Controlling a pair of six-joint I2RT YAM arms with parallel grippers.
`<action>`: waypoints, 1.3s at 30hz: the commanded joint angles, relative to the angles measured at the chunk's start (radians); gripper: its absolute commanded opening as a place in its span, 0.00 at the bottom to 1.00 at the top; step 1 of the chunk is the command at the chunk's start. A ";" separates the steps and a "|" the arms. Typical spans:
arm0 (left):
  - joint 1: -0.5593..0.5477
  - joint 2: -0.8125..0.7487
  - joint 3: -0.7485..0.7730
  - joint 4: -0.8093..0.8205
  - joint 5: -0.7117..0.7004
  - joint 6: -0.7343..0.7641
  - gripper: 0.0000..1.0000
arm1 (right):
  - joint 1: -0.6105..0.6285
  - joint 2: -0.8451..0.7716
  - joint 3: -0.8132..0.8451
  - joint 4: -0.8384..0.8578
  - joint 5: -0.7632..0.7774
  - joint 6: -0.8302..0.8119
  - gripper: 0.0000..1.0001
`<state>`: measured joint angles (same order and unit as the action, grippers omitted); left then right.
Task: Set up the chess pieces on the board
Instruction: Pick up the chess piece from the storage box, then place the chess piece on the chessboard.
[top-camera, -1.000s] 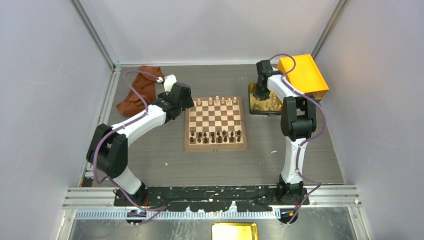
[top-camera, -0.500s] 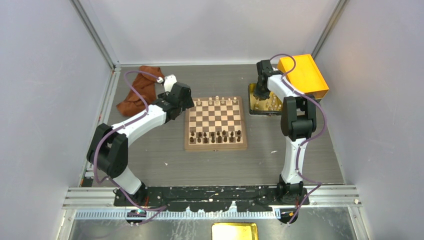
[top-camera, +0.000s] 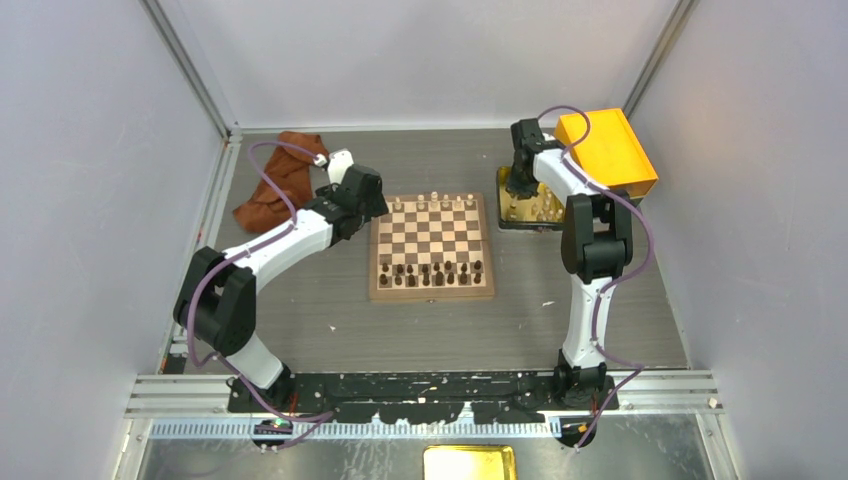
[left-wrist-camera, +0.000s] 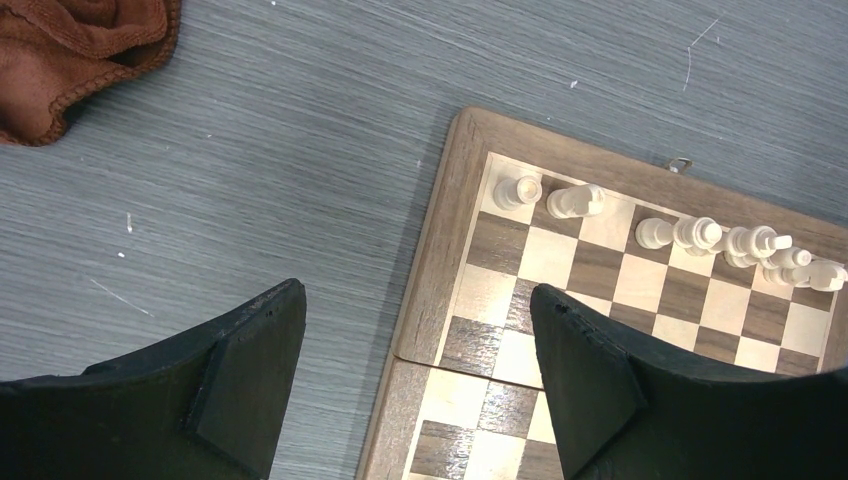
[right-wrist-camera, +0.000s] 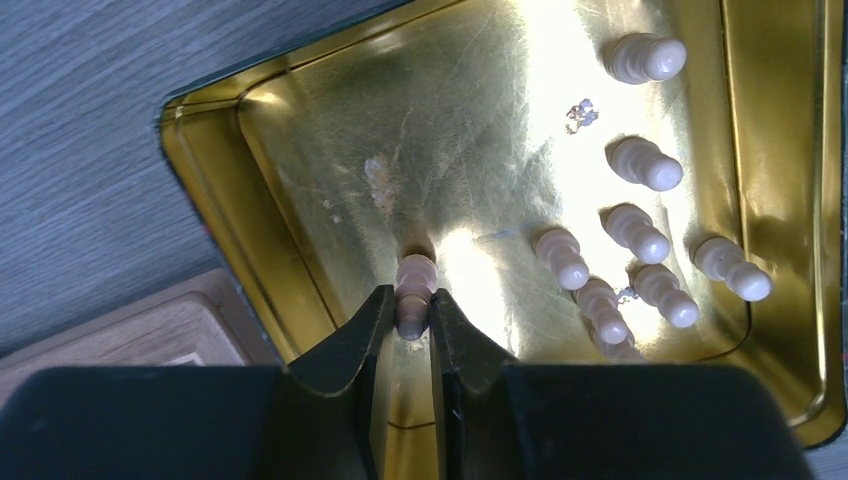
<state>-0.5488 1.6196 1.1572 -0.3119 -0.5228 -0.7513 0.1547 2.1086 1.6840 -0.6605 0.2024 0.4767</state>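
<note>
The board (top-camera: 430, 293) lies mid-table, with cream chess pieces (top-camera: 435, 203) along its far row and dark ones on the two near rows. My left gripper (left-wrist-camera: 418, 295) hovers open over the board's far-left corner (left-wrist-camera: 430, 250), holding nothing; the cream row (left-wrist-camera: 575, 200) stands ahead of it. My right gripper (right-wrist-camera: 411, 300) is down inside the golden tray (right-wrist-camera: 200, 200), shut on one cream pawn (right-wrist-camera: 416, 272) that stands near the tray's left wall. Several more cream pawns (right-wrist-camera: 640, 235) stand to its right in the tray. From above, the right gripper (top-camera: 520, 185) sits over the tray (top-camera: 505, 215).
An orange-yellow box (top-camera: 607, 150) stands behind the tray at the back right. A crumpled brown cloth (top-camera: 280, 180) lies left of the board, also visible in the left wrist view as the cloth (left-wrist-camera: 70, 50). Grey walls close in both sides.
The right wrist has shifted very slightly toward the back over the tray. The left arm has not moved.
</note>
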 joint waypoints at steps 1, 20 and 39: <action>-0.003 -0.019 0.026 0.010 -0.035 0.001 0.83 | 0.030 -0.114 0.046 0.009 0.051 -0.009 0.01; -0.003 -0.065 -0.009 0.014 -0.048 -0.008 0.83 | 0.213 -0.188 0.170 -0.062 0.138 -0.079 0.01; -0.002 -0.182 -0.126 0.035 -0.066 -0.030 0.84 | 0.498 -0.009 0.468 -0.178 0.204 -0.103 0.01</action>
<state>-0.5488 1.4876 1.0420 -0.3107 -0.5499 -0.7609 0.6170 2.0586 2.0800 -0.8116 0.3637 0.3885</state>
